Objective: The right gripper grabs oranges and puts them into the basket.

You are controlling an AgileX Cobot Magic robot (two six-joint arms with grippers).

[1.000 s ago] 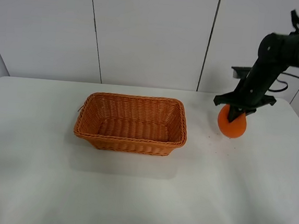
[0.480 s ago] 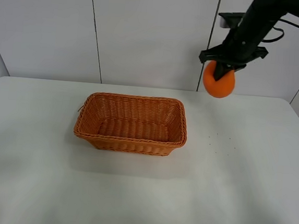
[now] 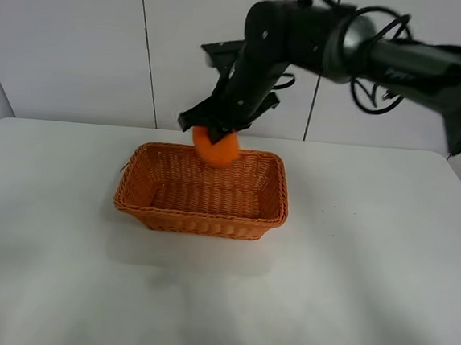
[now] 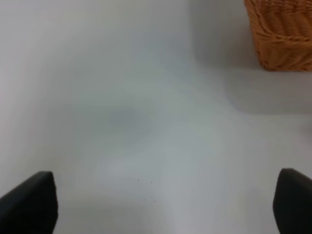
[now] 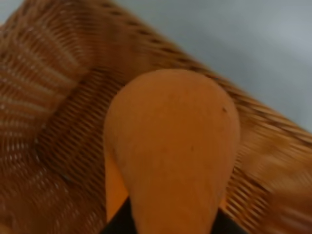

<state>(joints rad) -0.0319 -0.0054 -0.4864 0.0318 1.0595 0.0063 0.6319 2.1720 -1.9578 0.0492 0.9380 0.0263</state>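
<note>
**Orange held over the far edge of the basket**

The right gripper (image 3: 214, 133), a small black two-fingered claw at the end of a black cabled arm, reaches in from the right across the middle of the high view. It is clamped on the bright orange fruit (image 3: 216, 148), with the fingers pinching its upper part and the round body hanging below them. The fruit is in the air over the far long rim of the rectangular orange-brown wicker basket (image 3: 202, 216). From the high camera it overlaps that rim, and whether it touches the weave cannot be told.

In the right wrist view the fruit (image 5: 170, 146) fills the middle of the picture. The woven floor and flared wall of the basket (image 5: 53, 122) lie blurred beneath it, and a strip of the white tabletop shows beyond the rim.

The basket sits on the white table (image 3: 366, 289), slightly left of centre, with its long sides running across the view. Pale wall panels (image 3: 233, 52) stand behind the table.

The left gripper (image 4: 161, 204) appears only in its own wrist view. Its two black fingers (image 4: 29, 204) are spread wide apart above the tabletop, and one corner of the basket (image 4: 282, 34) lies well apart from them.
</note>
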